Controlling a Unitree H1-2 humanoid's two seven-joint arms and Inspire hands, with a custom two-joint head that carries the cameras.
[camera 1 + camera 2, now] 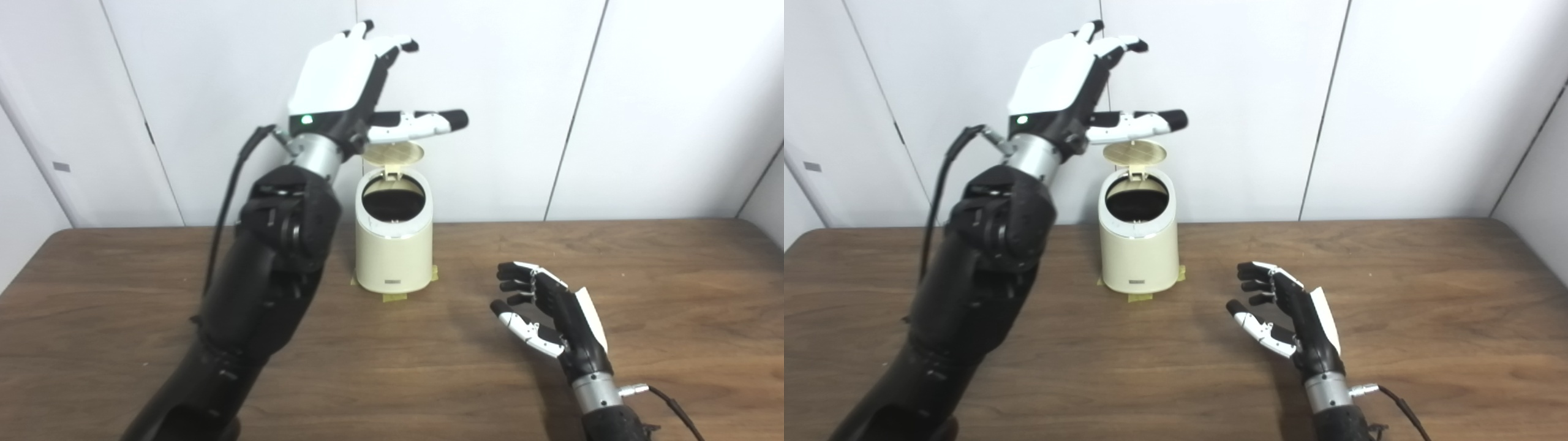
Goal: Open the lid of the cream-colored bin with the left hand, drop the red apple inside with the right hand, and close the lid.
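On the table, cream bin (394, 245), lid (394, 152) raised.

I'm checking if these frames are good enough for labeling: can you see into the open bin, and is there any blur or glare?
Left eye view: the cream-colored cylindrical bin is sharp, but its interior is dark shadow, contents unreadable. Right eye view: same dark interior; soft sheen on the brown wooden table, no harsh glare. Raised left hand and low right hand look slightly soft in both views.

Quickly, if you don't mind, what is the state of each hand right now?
Left hand: open, holding nothing, raised above the bin's upright lid.
Right hand: open, holding nothing, low over the table.
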